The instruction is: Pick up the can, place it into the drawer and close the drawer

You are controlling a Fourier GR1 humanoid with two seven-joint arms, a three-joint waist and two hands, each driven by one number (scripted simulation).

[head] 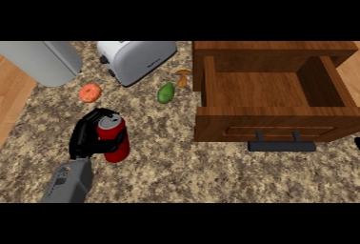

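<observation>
A red can (116, 143) with a silver top stands upright on the speckled counter at the left. My left hand (84, 136) is shut on it, fingers behind it and the thumb across its front. The wooden drawer (271, 119) is pulled open at the right, nothing showing inside, and its black handle (281, 145) faces me. Only a dark sliver of my right hand (357, 143) shows at the right edge, beside the drawer's front.
A silver toaster (137, 59) and a grey appliance (42, 62) stand at the back left. An orange round fruit (90, 93) lies in front of the gap between them, and a green fruit (166, 93) and a brown mushroom (184, 76) lie between the toaster and the drawer.
</observation>
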